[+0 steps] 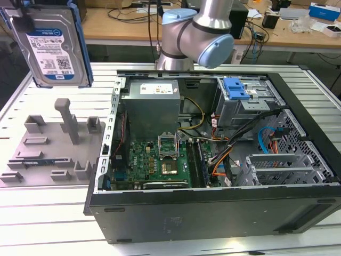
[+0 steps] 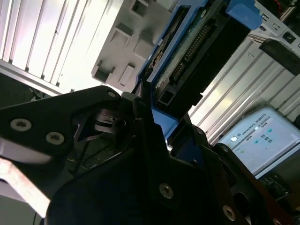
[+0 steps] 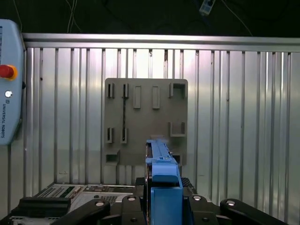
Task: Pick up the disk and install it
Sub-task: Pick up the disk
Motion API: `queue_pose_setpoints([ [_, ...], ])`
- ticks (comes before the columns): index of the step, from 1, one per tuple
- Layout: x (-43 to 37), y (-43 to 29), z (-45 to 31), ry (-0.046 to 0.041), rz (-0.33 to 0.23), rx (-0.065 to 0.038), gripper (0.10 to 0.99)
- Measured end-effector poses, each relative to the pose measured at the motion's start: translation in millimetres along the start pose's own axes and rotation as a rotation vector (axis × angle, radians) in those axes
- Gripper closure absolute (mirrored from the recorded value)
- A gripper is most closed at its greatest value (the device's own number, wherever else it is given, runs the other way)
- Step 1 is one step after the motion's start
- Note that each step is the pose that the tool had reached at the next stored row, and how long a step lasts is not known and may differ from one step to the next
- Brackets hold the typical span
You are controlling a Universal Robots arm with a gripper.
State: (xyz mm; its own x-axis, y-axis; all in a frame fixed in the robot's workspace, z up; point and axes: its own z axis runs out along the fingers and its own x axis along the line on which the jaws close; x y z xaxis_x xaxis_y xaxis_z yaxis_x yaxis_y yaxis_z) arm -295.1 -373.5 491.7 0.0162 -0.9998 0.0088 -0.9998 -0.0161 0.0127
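The disk (image 1: 50, 42), a silver hard drive with a white-and-blue label in a blue bracket, hangs upright in the air at the exterior view's far left, above the grey fixture plate (image 1: 48, 144). My gripper (image 3: 161, 192) is shut on the disk (image 3: 161, 159), whose blue bracket edge stands out between the black fingers (image 3: 133, 201). In the second wrist view the gripper (image 2: 154, 117) clamps the disk (image 2: 197, 51) at its connector end. The open computer case (image 1: 213, 208) lies to the exterior view's right of the disk.
Inside the case are a grey power supply box (image 1: 151, 106), a green motherboard (image 1: 160, 160) and a drive cage with a blue clip (image 1: 236, 88). The arm's base (image 1: 197, 32) stands behind the case. A teach pendant (image 3: 9, 84) lies beside the fixture plate (image 3: 145, 117).
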Motion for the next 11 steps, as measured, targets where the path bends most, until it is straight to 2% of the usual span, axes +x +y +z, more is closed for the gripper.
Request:
queue_pose_setpoints([
  [2,5.0,-6.2,0.0,-0.0001,0.0,0.0,0.718],
  [7,23.4,-29.1,-0.2,0.0,0.0,0.0,0.718],
  [11,34.5,-43.4,-0.2,0.0,0.0,0.0,0.718],
])
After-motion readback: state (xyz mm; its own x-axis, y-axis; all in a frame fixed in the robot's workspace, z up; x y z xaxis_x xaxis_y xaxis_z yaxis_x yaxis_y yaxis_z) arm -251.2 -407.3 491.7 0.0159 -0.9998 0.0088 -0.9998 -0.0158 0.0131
